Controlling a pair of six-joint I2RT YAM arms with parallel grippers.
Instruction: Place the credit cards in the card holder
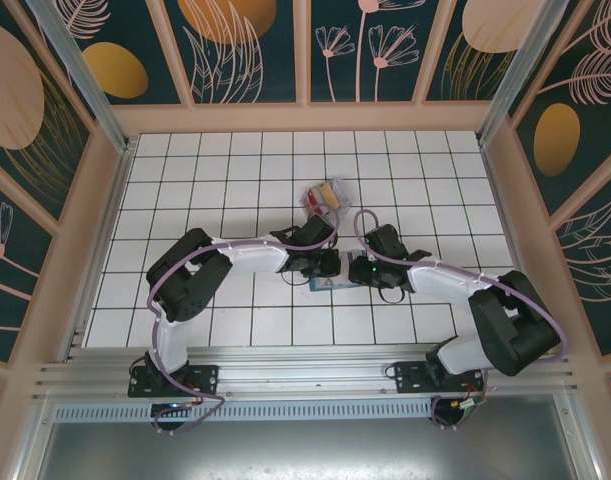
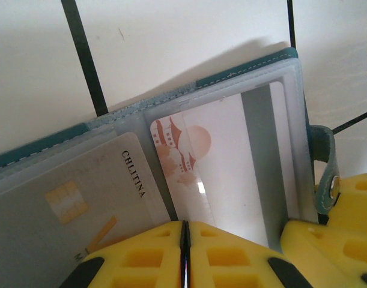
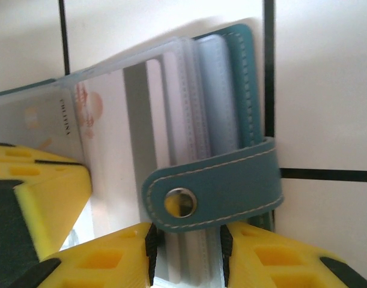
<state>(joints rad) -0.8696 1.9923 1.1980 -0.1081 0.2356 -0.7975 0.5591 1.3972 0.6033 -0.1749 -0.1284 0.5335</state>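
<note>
**Both grippers at the open holder, two cards in its pockets**

The holder [image 1: 330,284] [image 2: 243,72] lies open on the table [image 1: 235,180], directly under the tips of both grippers, which face each other over it from two sides.

The left gripper [image 1: 323,266] [image 2: 183,240] is clenched. Its two yellow fingers [image 2: 231,264] press together with no gap between them, over the middle of the pages [image 3: 183,102]. Whether a thin page is caught between them, I cannot tell. Just in front of this gripper and to its left, a grey card [image 2: 69,204] sits in one clear pocket. A pale card [image 2: 219,174] with an orange drawing sits in the pocket beside it, in front of the fingers and slightly to their right.

The right gripper [image 1: 357,270] [image 3: 186,240] is released, and its jaws stand partly apart. One fingertip rests on the clear pages and the other stands at the outer edge of the teal cover. The strap [image 3: 231,186] [image 2: 323,162] with its metal snap [image 3: 180,201] curls across just in front of the gap between them, and its end lies loose over the pages.

More cards [image 1: 327,194], red and yellow, lie in a small heap well beyond both grippers, further out on the table and apart from the holder
</note>
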